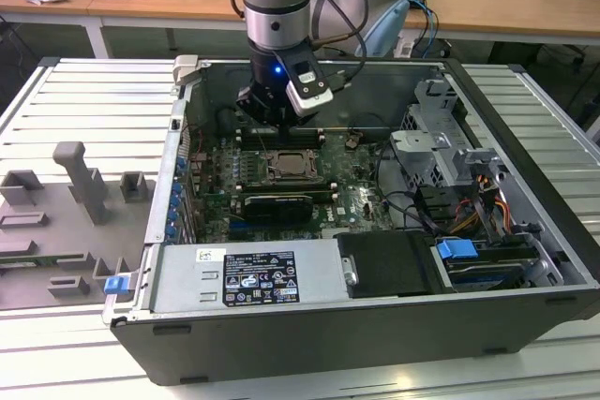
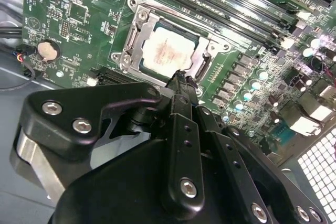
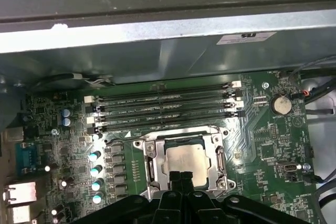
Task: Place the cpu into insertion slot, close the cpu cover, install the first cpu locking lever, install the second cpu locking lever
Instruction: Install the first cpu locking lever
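The cpu (image 3: 186, 157) (image 2: 169, 51) lies flat in the insertion slot (image 3: 149, 167) on the green motherboard, its dull silver top facing up. The cpu cover (image 3: 220, 169) (image 2: 137, 39) lies down around it as a silver frame. Thin wire levers run along the socket's edges; whether they are latched I cannot tell. My gripper (image 3: 181, 178) (image 2: 181, 78) hovers just above one edge of the socket, its black fingers pressed together with nothing between them. In the exterior view the gripper (image 1: 271, 124) hangs inside the open computer case, just behind the socket (image 1: 292, 166).
Long black memory slots (image 3: 163, 106) lie beside the socket, towards the case wall (image 3: 168, 51). A coin battery (image 3: 281, 104) sits on the board. A drive cage (image 1: 441, 142) and cables fill the exterior view's right. Grey fixtures (image 1: 80, 180) stand on the table outside the case.
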### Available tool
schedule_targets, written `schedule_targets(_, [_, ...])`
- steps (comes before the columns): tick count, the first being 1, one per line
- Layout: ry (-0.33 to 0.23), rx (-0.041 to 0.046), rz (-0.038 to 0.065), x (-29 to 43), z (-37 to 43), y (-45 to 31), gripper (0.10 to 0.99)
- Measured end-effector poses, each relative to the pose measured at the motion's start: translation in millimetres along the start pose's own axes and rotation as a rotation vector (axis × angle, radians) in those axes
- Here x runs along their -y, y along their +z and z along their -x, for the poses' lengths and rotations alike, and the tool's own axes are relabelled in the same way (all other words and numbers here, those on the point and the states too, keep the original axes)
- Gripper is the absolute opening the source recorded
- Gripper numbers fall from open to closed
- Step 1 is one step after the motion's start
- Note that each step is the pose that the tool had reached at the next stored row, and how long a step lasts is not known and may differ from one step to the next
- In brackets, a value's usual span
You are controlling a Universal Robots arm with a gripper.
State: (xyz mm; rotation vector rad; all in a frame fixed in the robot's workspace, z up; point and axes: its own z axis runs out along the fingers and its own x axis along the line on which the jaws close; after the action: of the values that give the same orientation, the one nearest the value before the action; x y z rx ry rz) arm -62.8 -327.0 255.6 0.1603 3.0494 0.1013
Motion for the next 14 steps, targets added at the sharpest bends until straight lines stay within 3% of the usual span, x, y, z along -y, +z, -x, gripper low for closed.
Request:
schedule_targets(7, [-0.006, 0.0092, 0.002, 0.9, -1.1, 0.3, 0.106])
schedule_targets(10, [-0.011, 0.0090, 0.010, 1.3, -2.5, 0.4, 0.106])
schedule_targets(11, [-0.011, -0.0020, 0.009, 1.4, -3.2, 0.4, 0.106])
schedule_targets(13, [-0.011, -0.0419, 0.005, 1.3, -4.1, 0.3, 0.106])
schedule_targets(14, [-0.012, -0.0544, 0.003, 1.3, -4.6, 0.2, 0.106])
